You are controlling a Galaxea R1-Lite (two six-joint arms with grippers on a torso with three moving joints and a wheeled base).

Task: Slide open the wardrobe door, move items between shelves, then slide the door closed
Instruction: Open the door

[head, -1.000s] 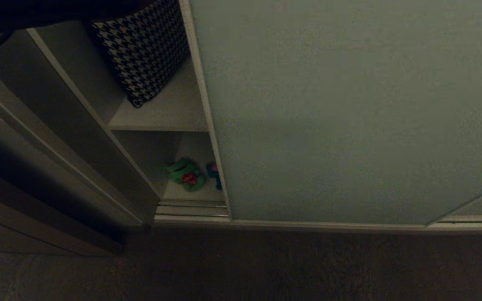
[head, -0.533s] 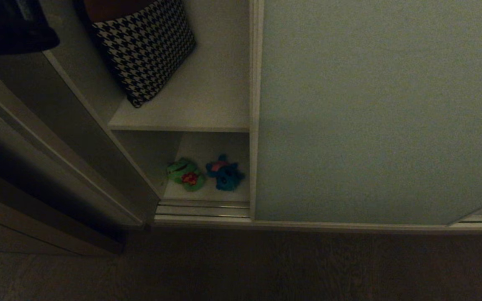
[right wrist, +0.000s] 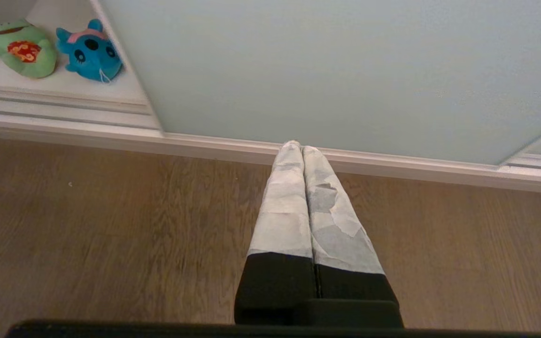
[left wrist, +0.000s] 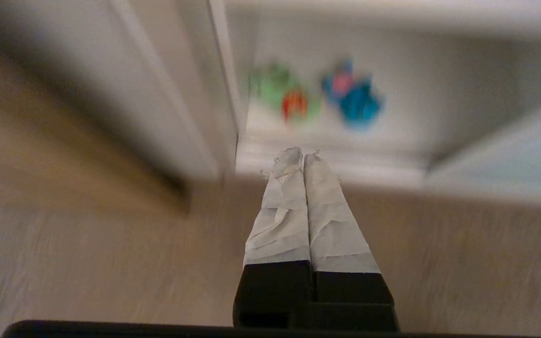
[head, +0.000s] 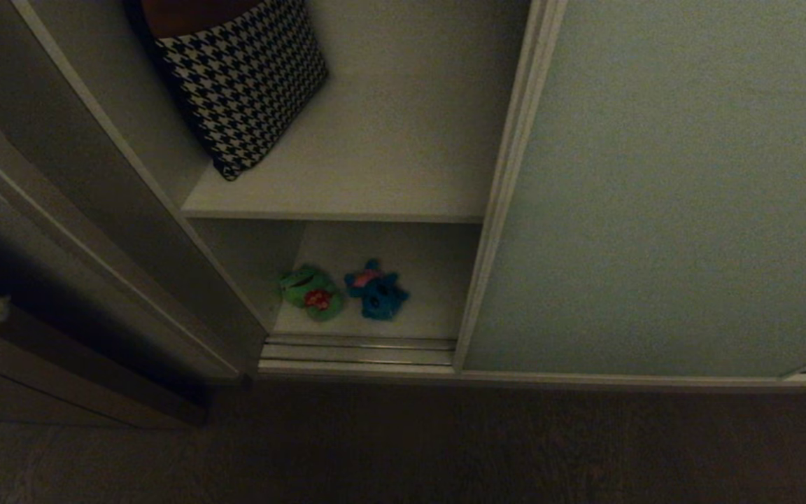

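left hand (left wrist: 303, 157) closed, two plush toys (head: 343, 292)

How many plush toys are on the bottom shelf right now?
2: the green plush toy on the left and the blue plush toy right beside it. The sliding wardrobe door may hide more.

A pale grey-green sliding wardrobe door (head: 662, 189) had a slim off-white frame edge. The shelves (head: 375, 161) beside it were plain white. On the upper shelf sat a cushion (head: 242, 77) in black-and-white houndstooth. On the lower shelf lay a green plush toy (head: 310, 292) with a red spot and a blue plush toy (head: 378, 294) with a pink patch and dark eyes. The floor (right wrist: 111, 225) was brown wood grain. Both the left gripper (left wrist: 302, 157) and right gripper (right wrist: 299, 146) were black, with fingers wrapped in off-white tape.
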